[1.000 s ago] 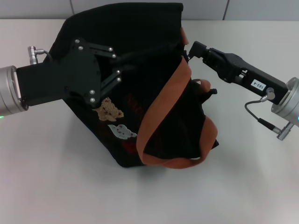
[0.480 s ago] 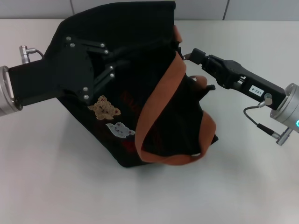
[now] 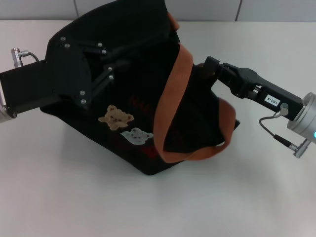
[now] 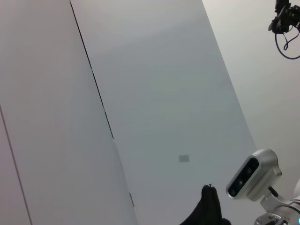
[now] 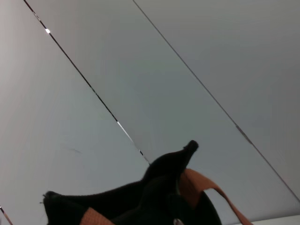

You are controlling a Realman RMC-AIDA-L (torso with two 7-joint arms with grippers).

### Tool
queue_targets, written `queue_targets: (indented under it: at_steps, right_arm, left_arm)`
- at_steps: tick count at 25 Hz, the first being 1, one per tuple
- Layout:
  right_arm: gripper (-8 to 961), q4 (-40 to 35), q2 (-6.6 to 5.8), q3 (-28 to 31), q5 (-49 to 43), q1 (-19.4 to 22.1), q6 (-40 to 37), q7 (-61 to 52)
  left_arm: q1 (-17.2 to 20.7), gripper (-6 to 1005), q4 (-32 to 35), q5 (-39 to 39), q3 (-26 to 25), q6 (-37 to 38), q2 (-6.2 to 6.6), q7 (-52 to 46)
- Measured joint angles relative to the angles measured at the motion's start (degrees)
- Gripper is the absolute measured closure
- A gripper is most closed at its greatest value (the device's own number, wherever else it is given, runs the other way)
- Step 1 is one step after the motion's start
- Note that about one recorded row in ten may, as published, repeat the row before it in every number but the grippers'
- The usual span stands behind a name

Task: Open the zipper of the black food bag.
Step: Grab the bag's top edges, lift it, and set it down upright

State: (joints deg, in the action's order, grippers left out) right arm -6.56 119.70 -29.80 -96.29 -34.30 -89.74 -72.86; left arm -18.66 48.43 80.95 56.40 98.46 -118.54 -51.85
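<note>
Both arms reach level into the black food bag (from opposite sides).

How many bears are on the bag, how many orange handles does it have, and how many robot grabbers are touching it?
Bear patches: 2, one tan, one white
Orange handles: 2
Grabbers at the black food bag: 2, the left gripper and the right gripper
Total: 6

Black food bag: matt woven cloth, orange-brown webbing handles. Bench: smooth white, faint sheen. Grippers: matt black.
</note>
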Motion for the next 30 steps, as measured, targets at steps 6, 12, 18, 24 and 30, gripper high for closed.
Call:
queue_targets:
  at_steps: [6,12,18,24,30]
  right_arm:
    - [948,-0.11,0.00,-0.09,-0.03,0.19,0.44,0.33]
    - [944,-6.66,-0.19,-0.42,-0.17,0.88,-1.74,13.06]
    - [755,-10.18,-0.19,-3.06,-0.36,0.92,-1.60,29.35]
    - [584,-5.26,0.07,-3.22,1.08,0.76,-0.51,50.49]
    - [590,4.04,0.14,-3.12,2.14,-0.56,1.13,64.67]
  left_arm:
    - [0.39,906,0.00,0.00,-0.45,1.16,0.06,0.00]
    - [0.47,906,0.00,0.07,-0.50,1.41,0.07,0.00]
    - [0.47,906,0.00,0.23,-0.48,1.41,0.07,0.00]
    - [-0.21,906,-1.38,0.32,-0.40,1.27,0.07,0.00]
    - [-0.46,905,-1.51,0.22,-0.32,1.19,-0.02,0.00]
